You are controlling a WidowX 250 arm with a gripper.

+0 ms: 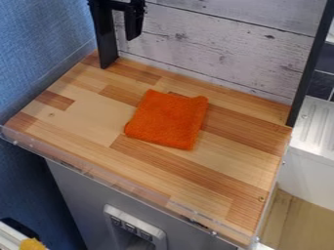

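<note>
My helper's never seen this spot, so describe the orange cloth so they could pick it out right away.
Find the wooden tabletop with black posts at its back corners and pale planks behind. Near its middle lies a folded, roughly square cloth. Its solid bright orange and soft, fuzzy look set it apart from the tan-and-brown wood beneath and the black posts.
</note>
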